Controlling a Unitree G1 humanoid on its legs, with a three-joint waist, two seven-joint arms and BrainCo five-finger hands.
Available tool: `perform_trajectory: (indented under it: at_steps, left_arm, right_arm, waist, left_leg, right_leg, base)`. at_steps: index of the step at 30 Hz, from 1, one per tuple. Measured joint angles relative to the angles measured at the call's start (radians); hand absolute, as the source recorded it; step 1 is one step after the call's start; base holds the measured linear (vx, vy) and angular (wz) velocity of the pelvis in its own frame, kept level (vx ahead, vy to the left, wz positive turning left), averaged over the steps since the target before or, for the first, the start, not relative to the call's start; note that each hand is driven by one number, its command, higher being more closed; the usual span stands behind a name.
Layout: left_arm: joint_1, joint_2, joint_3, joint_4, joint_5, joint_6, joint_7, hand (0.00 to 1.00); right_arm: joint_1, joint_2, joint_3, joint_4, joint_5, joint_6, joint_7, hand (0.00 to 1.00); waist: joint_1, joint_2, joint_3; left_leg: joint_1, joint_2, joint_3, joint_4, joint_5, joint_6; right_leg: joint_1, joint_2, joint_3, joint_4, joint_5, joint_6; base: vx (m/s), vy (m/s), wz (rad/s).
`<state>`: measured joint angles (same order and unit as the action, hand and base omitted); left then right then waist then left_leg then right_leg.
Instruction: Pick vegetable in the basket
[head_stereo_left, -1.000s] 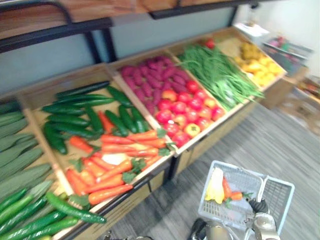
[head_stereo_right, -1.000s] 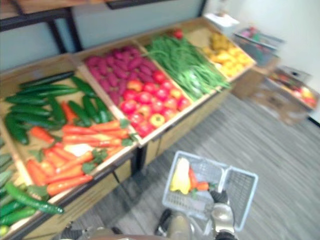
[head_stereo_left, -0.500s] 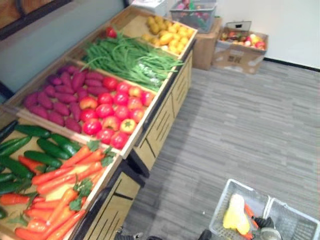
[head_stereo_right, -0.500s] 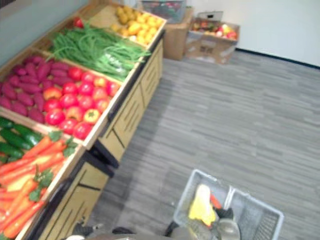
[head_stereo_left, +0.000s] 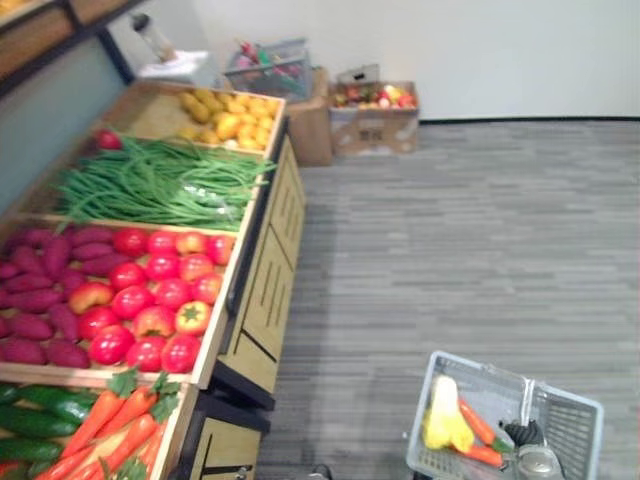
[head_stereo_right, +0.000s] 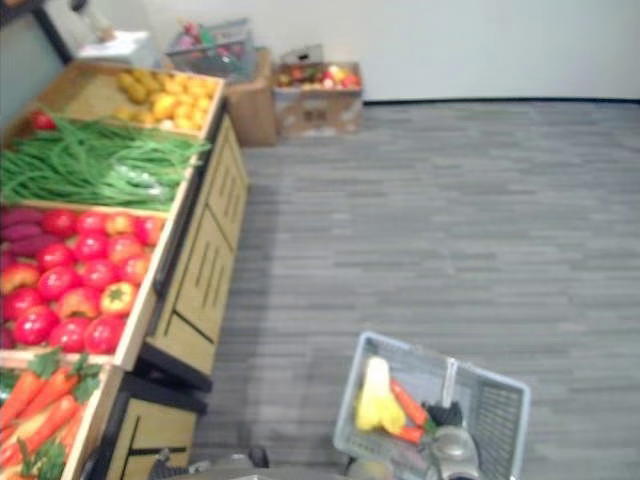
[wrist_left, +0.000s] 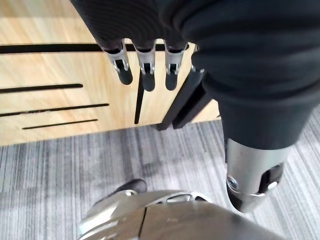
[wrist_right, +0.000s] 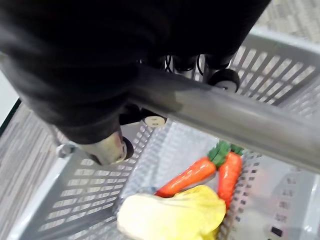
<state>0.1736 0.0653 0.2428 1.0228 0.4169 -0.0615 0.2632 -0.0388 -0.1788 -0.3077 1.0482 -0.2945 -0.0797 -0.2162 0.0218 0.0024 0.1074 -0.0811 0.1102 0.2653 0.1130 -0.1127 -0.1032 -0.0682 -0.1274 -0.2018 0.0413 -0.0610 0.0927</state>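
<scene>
Shifted view, basket (head_stereo_left: 572, 428) in right hand (wrist_right: 90, 85)

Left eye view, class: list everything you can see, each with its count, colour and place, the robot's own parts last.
basket: one, pale grey, lower right.
basket carrots: two, orange, inside the basket.
yellow vegetable: one, yellow, beside those carrots.
stand: one, wooden, along the left.
yellow produce: heap, yellow, farthest bin.
green beans: heap, green, next bin.
tomatoes: many, red, middle bin.
purple roots: many, purple, same bin.
stand carrots: several, orange, nearest bin.
cucumbers: few, dark green, beside them.
cardboard boxes: two, brown, by the far wall.
left hand: fingers straight, before the stand's front.
right hand: curled round the basket's handle.
</scene>
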Motion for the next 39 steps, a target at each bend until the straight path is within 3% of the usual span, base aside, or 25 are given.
perform_trajectory:
  at_steps: [3, 4, 7, 10, 12, 13, 14, 17, 20, 23, 24, 25, 26, 27, 29, 30, 33, 37, 39]
  left_arm:
    - [-0.021, 0.003, 0.013, -0.001, 0.000, 0.000, 0.004, 0.00]
    - [-0.019, -0.002, 0.020, -0.003, 0.001, 0.000, 0.005, 0.00]
    - [-0.019, -0.013, 0.024, -0.008, 0.001, 0.000, 0.007, 0.00]
    - [-0.021, -0.015, 0.026, -0.008, 0.000, 0.000, 0.008, 0.00]
    - [-0.025, -0.013, 0.014, -0.009, 0.001, 0.001, 0.007, 0.00]
    - [-0.023, -0.004, -0.010, -0.008, 0.008, 0.002, 0.008, 0.00]
    - [-0.021, 0.011, -0.033, -0.007, 0.026, 0.001, 0.008, 0.00]
    - [-0.017, 0.036, -0.049, -0.007, 0.036, 0.001, 0.006, 0.00]
    - [-0.018, 0.038, -0.049, -0.007, 0.035, 0.001, 0.005, 0.00]
    - [-0.019, 0.034, -0.051, -0.007, 0.035, 0.001, 0.004, 0.00]
    - [-0.018, 0.037, -0.051, -0.008, 0.035, 0.000, 0.002, 0.00]
    - [-0.013, 0.044, -0.048, -0.008, 0.035, -0.002, 0.003, 0.00]
    - [-0.010, 0.049, -0.046, -0.006, 0.035, -0.002, 0.003, 0.00]
    - [-0.002, 0.013, -0.036, 0.001, 0.035, -0.001, 0.002, 0.00]
    - [0.008, -0.013, -0.034, 0.001, 0.035, -0.002, 0.003, 0.00]
    - [0.009, -0.022, -0.035, 0.003, 0.035, -0.001, 0.002, 0.00]
    - [0.009, -0.022, -0.057, -0.006, 0.037, -0.003, -0.006, 0.00]
    - [0.001, -0.008, -0.085, -0.009, 0.037, -0.003, -0.007, 0.00]
    - [0.000, -0.005, -0.086, -0.009, 0.037, -0.003, -0.006, 0.00]
  right_arm:
    - [0.002, 0.008, 0.006, -0.061, -0.001, -0.002, 0.001, 1.00]
    - [0.004, 0.015, 0.009, -0.073, -0.001, -0.004, 0.000, 1.00]
    - [0.000, 0.051, 0.016, -0.122, -0.002, -0.012, 0.001, 1.00]
    - [0.004, 0.076, 0.023, -0.138, -0.003, -0.014, 0.000, 1.00]
    - [0.005, 0.079, 0.022, -0.158, -0.003, -0.015, -0.008, 1.00]
    - [0.008, 0.078, 0.022, -0.177, -0.004, -0.016, -0.016, 1.00]
    - [0.014, 0.079, 0.022, -0.182, -0.004, -0.019, -0.020, 1.00]
    - [0.048, 0.084, 0.021, -0.176, -0.010, -0.023, -0.024, 1.00]
    - [0.035, 0.083, 0.000, -0.170, -0.008, -0.018, -0.024, 1.00]
    - [0.018, 0.085, -0.006, -0.167, -0.008, -0.016, -0.024, 1.00]
    - [0.020, 0.088, -0.012, -0.161, -0.008, -0.014, -0.024, 1.00]
    - [0.022, 0.091, -0.027, -0.140, -0.008, -0.014, -0.023, 1.00]
    - [0.023, 0.093, -0.036, -0.126, -0.008, -0.013, -0.023, 1.00]
    - [0.005, 0.071, -0.052, -0.092, -0.008, -0.006, -0.025, 1.00]
    - [-0.005, 0.052, -0.053, -0.089, -0.008, -0.005, -0.023, 1.00]
    - [-0.008, 0.043, -0.053, -0.088, -0.008, -0.003, -0.022, 1.00]
    - [-0.001, 0.021, -0.053, -0.054, -0.006, 0.004, -0.022, 1.00]
    - [0.014, 0.002, -0.060, -0.017, 0.000, 0.005, -0.021, 1.00]
    - [0.017, -0.005, -0.073, -0.016, 0.001, 0.005, -0.021, 1.00]
  waist:
    - [0.008, -0.024, 0.030]
    - [0.010, -0.023, 0.031]
    - [0.024, -0.020, 0.031]
    - [0.036, -0.022, 0.031]
    - [0.047, -0.023, 0.031]
    - [0.046, -0.024, 0.032]
    - [0.042, -0.033, 0.034]
    - [0.024, -0.057, 0.028]
    - [0.017, -0.051, 0.019]
    - [0.019, -0.043, 0.019]
    - [0.017, -0.048, 0.016]
    - [0.015, -0.071, 0.000]
    - [0.014, -0.081, -0.008]
    - [0.020, -0.020, -0.028]
    - [0.022, 0.026, -0.032]
    - [0.022, 0.036, -0.027]
    - [0.011, 0.040, -0.029]
    - [0.009, 0.041, -0.030]
    - [0.009, 0.039, -0.029]
  left_leg:
    - [-0.019, -0.055, 0.000, 0.005, 0.006, 0.010]
    - [-0.021, -0.067, -0.004, 0.017, 0.001, 0.028]
    - [-0.017, -0.068, 0.010, 0.031, -0.026, 0.066]
    - [0.006, -0.062, 0.028, 0.034, -0.066, 0.073]
    - [0.026, -0.044, 0.057, 0.040, -0.094, 0.074]
    - [0.047, -0.039, 0.077, 0.047, -0.105, 0.079]
    - [0.074, -0.042, 0.081, 0.053, -0.116, 0.082]
    - [0.140, -0.053, 0.061, 0.048, -0.128, 0.099]
    - [0.135, -0.018, 0.033, 0.046, -0.123, 0.090]
    - [0.132, 0.011, 0.017, 0.046, -0.111, 0.066]
    - [0.134, 0.016, -0.006, 0.045, -0.109, 0.042]
    - [0.138, 0.016, -0.029, 0.044, -0.117, 0.010]
    - [0.138, 0.014, -0.038, 0.043, -0.123, -0.007]
    - [0.136, 0.072, -0.046, 0.032, -0.114, -0.050]
    - [0.135, 0.118, -0.060, 0.036, -0.098, -0.070]
    - [0.130, 0.138, -0.070, 0.055, -0.085, -0.077]
    - [0.066, 0.158, -0.139, 0.207, -0.002, -0.072]
    - [0.010, 0.178, -0.143, 0.347, 0.134, -0.067]
    - [-0.004, 0.168, -0.150, 0.328, 0.074, -0.076]
  right_leg:
    - [0.001, -0.040, 0.020, -0.060, 0.056, 0.036]
    - [0.003, -0.052, 0.026, -0.062, 0.065, 0.043]
    - [0.003, -0.054, 0.047, -0.057, 0.067, 0.047]
    - [-0.013, -0.046, 0.055, -0.012, 0.057, 0.042]
    - [-0.089, -0.045, 0.070, 0.155, 0.019, 0.026]
    - [-0.159, -0.053, 0.071, 0.316, 0.000, 0.012]
    - [-0.204, -0.071, 0.070, 0.454, -0.001, 0.011]
    - [-0.242, -0.132, 0.053, 0.642, -0.017, 0.003]
    - [-0.240, -0.151, -0.056, 0.504, -0.033, -0.022]
    - [-0.232, -0.155, -0.066, 0.318, -0.005, 0.008]
    - [-0.217, -0.158, -0.061, 0.241, 0.022, 0.025]
    - [-0.203, -0.167, -0.059, 0.201, 0.098, 0.020]
    - [-0.202, -0.170, -0.064, 0.196, 0.092, 0.043]
    - [-0.203, -0.115, -0.079, 0.200, 0.072, 0.028]
    - [-0.195, -0.064, -0.094, 0.183, 0.056, 0.003]
    - [-0.186, -0.042, -0.099, 0.175, 0.047, -0.010]
    - [-0.119, -0.023, -0.126, 0.139, 0.026, -0.034]
    - [-0.020, -0.007, -0.149, 0.050, 0.026, -0.044]
    - [-0.006, -0.012, -0.149, 0.022, 0.030, -0.050]
  base:
    - [0.05, 0.193, -0.11]
    - [0.05, 0.157, -0.13]
    - [0.06, 0.088, -0.21]
    - [0.04, 0.031, -0.32]
    - [0.02, 0.038, -0.59]
    - [0.03, 0.064, -0.42]
    - [0.02, 0.065, -0.23]
    - [0.13, 0.029, 0.26]
    - [0.15, -0.073, 0.31]
    - [0.16, -0.201, 0.21]
    - [0.19, -0.310, 0.48]
    - [0.19, -0.338, 0.54]
    - [0.24, -0.408, 0.26]
    - [0.21, -0.342, -0.03]
    - [0.19, -0.321, -0.23]
    - [0.16, -0.290, -0.13]
    - [0.14, -0.247, 0.17]
    - [0.14, -0.175, 0.15]
    - [0.10, -0.060, 0.10]
